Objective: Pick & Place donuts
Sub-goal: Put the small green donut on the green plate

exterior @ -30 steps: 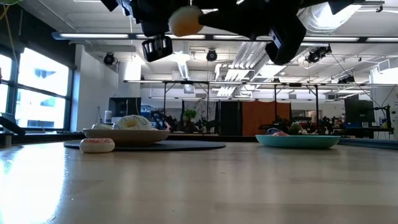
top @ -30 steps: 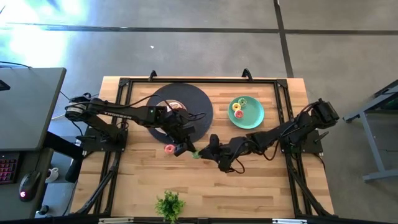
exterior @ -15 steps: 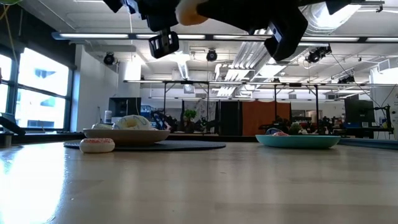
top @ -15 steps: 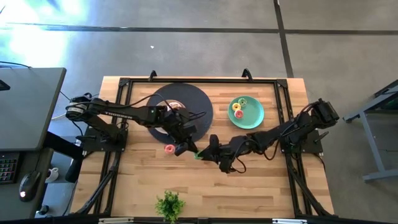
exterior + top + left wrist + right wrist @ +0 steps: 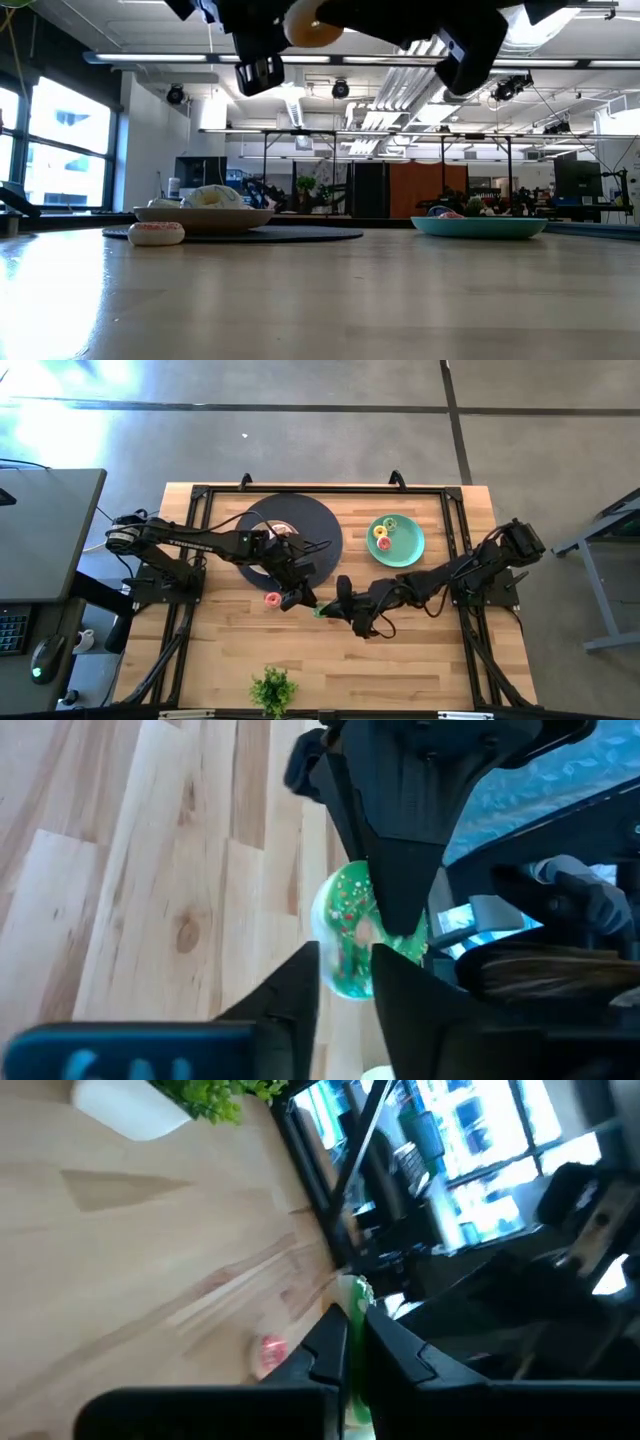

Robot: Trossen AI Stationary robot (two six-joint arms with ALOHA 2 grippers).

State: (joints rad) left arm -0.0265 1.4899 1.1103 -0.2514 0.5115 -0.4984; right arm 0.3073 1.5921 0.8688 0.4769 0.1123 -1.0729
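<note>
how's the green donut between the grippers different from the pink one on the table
The green donut is off the table, pinched on edge by the right gripper; the pink donut lies flat on the wood, untouched. The green one has green sprinkled icing; the pink one is pink-red. Both are small toy rings near the table's middle.

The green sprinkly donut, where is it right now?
The green donut is in the air near the table's middle in the high view, pinched by the right gripper, beside a pink donut.
</note>
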